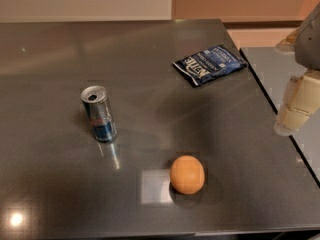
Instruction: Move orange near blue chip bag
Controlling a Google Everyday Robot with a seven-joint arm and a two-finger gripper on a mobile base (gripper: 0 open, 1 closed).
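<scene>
Progress on the task looks close to nil as things lie. The orange (187,174) sits alone on the dark worktop (50,59) toward its near edge, with nothing touching it. The blue chip bag (210,64) lies flat toward the far right of the same surface, well apart from the fruit, so the two are not yet near each other. The pincer (292,115) hangs at the right edge of the view, raised off to the side past the worktop's right border, apart from both the orange and the bag. It holds nothing that can be seen, and it is spread wide open. A silver-and-blue drink can (99,114) stands upright to the left, clear of the straight line between fruit and bag. By my reading the whole job is left: reaching to the orange, gripping it, carrying it toward the far right and setting it down beside the bag.
</scene>
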